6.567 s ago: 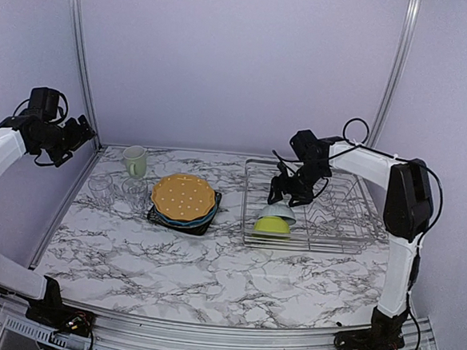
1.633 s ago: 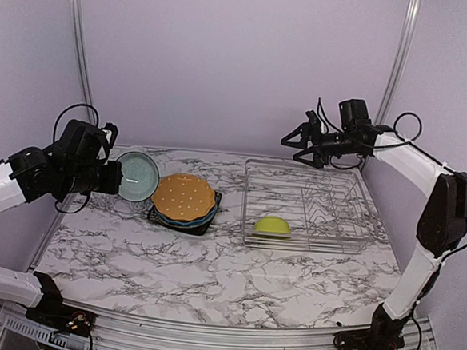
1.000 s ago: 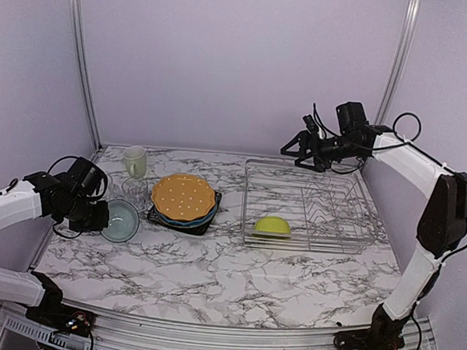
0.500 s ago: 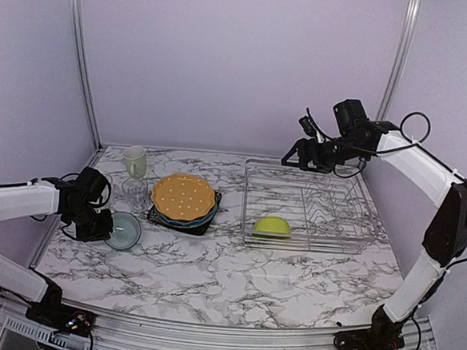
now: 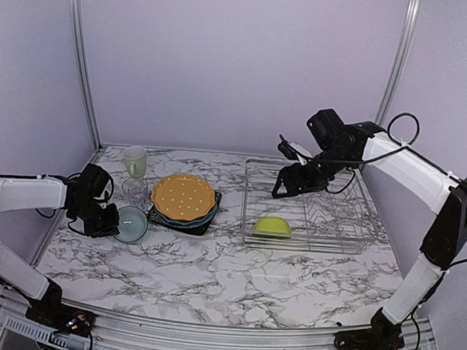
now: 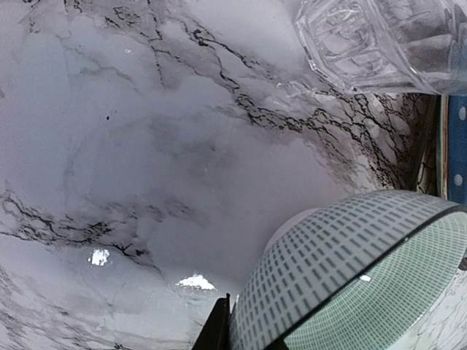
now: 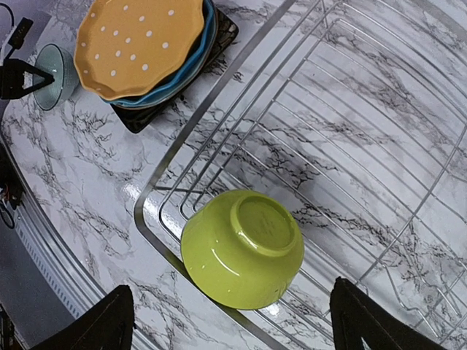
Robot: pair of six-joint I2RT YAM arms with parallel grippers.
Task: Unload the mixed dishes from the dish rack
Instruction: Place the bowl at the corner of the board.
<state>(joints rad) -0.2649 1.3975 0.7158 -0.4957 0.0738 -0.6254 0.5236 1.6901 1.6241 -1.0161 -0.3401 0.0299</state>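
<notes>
The small white bowl (image 5: 133,224) sits tilted on the marble left of the plates, and my left gripper (image 5: 108,223) is shut on it. In the left wrist view my left gripper (image 6: 248,340) pinches the small white bowl (image 6: 343,277) by its rim. The lime green bowl (image 5: 272,224) lies upside down in the front left corner of the dish rack (image 5: 348,249). My right gripper (image 5: 284,185) hovers open above it. In the right wrist view the lime green bowl (image 7: 243,248) lies below my open right gripper (image 7: 230,293), inside the dish rack (image 7: 146,200).
The orange dotted plate (image 5: 184,195) tops the blue plate (image 5: 206,216) and the dark square plate (image 5: 157,216). A pale green mug (image 5: 135,161) and a clear glass (image 5: 134,190) stand behind the small bowl. The glass (image 6: 379,36) is close to my left gripper.
My left arm has brought the small white bowl down to the table in front of the glass. My right arm has swung down and left over the rack, above the lime green bowl.
</notes>
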